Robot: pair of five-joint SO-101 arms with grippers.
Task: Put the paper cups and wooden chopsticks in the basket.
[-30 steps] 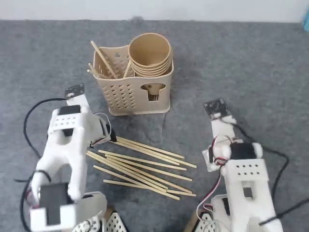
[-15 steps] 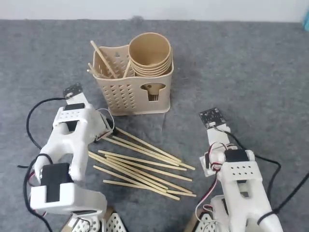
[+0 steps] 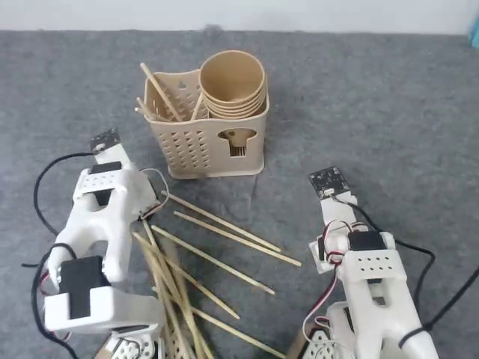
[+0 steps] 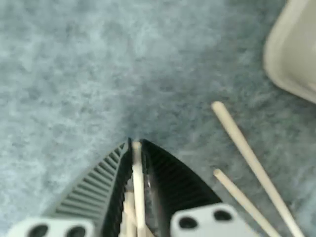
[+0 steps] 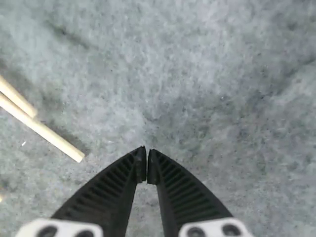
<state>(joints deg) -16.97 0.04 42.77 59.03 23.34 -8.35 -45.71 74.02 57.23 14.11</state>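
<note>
The cup part looked done: the paper cups (image 3: 233, 78) sat stacked in the basket (image 3: 206, 146) beside a few stowed chopsticks (image 3: 161, 93). Many loose chopsticks (image 3: 224, 238) lay on the counter (image 3: 389, 112). The left end effector (image 4: 136, 145) pinched a single chopstick. The right end effector (image 5: 147, 154) was pressed together, empty.

It looks like a robotics lab or hobby test bench, not a home room. The desk (image 3: 419, 112) is covered edge to edge in grey felt and backed by a plain white wall (image 3: 239, 13). Mounted on it are a white plastic left arm (image 3: 101, 224) and right arm (image 3: 374, 288), with loose black cables (image 3: 41, 191) and a bare circuit board (image 3: 329, 182).
</note>
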